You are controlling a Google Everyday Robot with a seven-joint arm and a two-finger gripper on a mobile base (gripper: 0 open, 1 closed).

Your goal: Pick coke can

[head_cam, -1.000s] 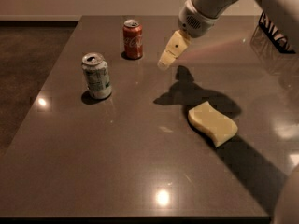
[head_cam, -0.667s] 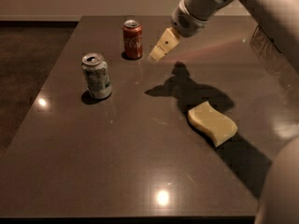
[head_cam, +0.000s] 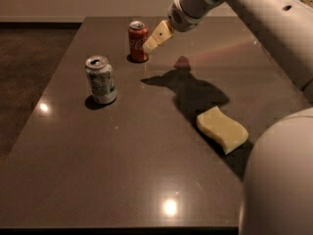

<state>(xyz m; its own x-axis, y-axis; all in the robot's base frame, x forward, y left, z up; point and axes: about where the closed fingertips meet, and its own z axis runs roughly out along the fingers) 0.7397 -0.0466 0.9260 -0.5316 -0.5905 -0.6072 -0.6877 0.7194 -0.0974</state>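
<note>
The coke can (head_cam: 138, 41) is a small red can with white lettering and a silver top. It stands upright at the far left-centre of the dark table (head_cam: 146, 170). My gripper (head_cam: 155, 38) hangs above the table just to the right of the can, its cream-coloured fingertips (head_cam: 158, 36) close beside the can's upper right side. The white arm reaches in from the upper right. Nothing is seen held.
A white-and-green can with a silver top (head_cam: 101, 79) stands upright to the left, nearer the camera than the red can. A yellow sponge (head_cam: 222, 129) lies on the right side. The table's left edge drops to a dark floor (head_cam: 24, 72).
My gripper has moved left and further back across the table, from well right of the red can to right next to it. The cans and sponge have not moved.
</note>
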